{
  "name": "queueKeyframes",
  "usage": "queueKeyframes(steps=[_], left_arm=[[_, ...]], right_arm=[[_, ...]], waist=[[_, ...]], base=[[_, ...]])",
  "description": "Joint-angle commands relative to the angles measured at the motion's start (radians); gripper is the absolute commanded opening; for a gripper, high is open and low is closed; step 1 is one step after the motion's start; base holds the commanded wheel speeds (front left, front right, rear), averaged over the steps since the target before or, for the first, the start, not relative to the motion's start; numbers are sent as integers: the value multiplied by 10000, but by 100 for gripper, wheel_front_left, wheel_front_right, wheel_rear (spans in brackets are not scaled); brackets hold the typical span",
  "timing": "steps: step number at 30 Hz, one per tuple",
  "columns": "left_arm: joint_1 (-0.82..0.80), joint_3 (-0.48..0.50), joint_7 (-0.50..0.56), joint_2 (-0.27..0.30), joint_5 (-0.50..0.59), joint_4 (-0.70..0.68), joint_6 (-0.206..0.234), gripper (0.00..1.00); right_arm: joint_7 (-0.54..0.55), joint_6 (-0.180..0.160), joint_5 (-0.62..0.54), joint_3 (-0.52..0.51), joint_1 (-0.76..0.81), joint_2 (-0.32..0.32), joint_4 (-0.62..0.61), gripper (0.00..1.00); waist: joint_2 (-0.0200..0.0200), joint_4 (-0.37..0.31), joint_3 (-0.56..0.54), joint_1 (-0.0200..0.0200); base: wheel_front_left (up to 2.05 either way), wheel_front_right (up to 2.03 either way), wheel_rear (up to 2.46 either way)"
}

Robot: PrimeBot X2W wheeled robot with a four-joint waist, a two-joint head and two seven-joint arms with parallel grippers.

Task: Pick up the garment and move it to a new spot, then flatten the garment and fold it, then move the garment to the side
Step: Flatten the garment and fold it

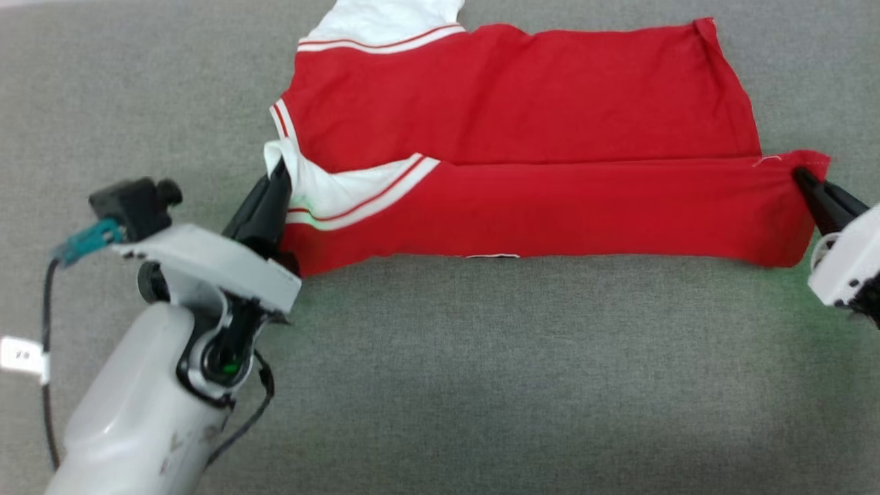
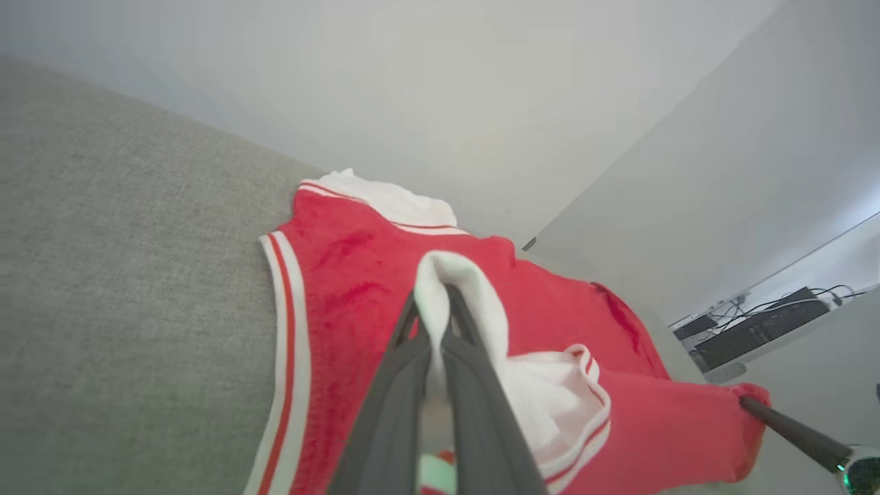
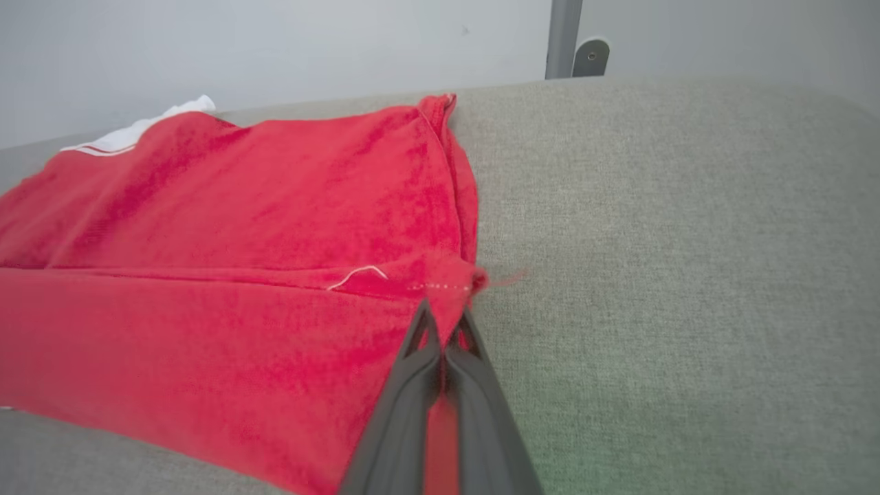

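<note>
Red garment (image 1: 522,130) lies sideways on the grey surface (image 1: 481,385), pinched at both ends.
Long axis runs left to right across the far half, sleeved end toward the robot's left, hem right. The left hand (image 1: 279,173), angled in from lower left, is clenched on a white sleeve (image 1: 323,194); the right hand (image 1: 803,177), at the right edge, grips the hem corner. Pale wall (image 2: 412,82) behind.

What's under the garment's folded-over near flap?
The garment itself: its red lower layer shows past the flap, lying on the grey fabric surface. The part beneath the flap is covered.
</note>
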Motion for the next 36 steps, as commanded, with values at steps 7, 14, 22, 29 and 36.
queueKeyframes(steps=[7, 14, 22, 29, 36], left_arm=[[-892, -399, -8, -329, 485, 2257, -76, 0], [-1259, -750, -144, -533, 733, 3721, -405, 35], [-1518, -1017, -573, -447, 1098, 4168, -679, 100], [-1009, -1040, -856, -211, 1192, 3852, -675, 100], [-94, -959, -1294, 108, 1626, 3006, -274, 100]], right_arm=[[-556, -19, -196, 574, -800, 176, 1563, 0], [-1134, -19, -83, 1256, -1283, 128, 2589, 0], [-1982, -17, 96, 1743, -1422, -1, 2998, 100], [-2578, -17, 198, 1966, -922, -308, 2700, 100], [-3443, -17, 103, 1921, -86, -561, 1979, 100]], waist=[[-1, -67, 338, 0], [-1, -33, 391, 0], [-1, -28, -194, 0], [-1, -115, -893, 0], [-1, -186, -1449, 0]], base=[[0, 0, 0], [0, 0, 0], [0, 0, 0], [0, 0, 0], [0, 0, 0]])
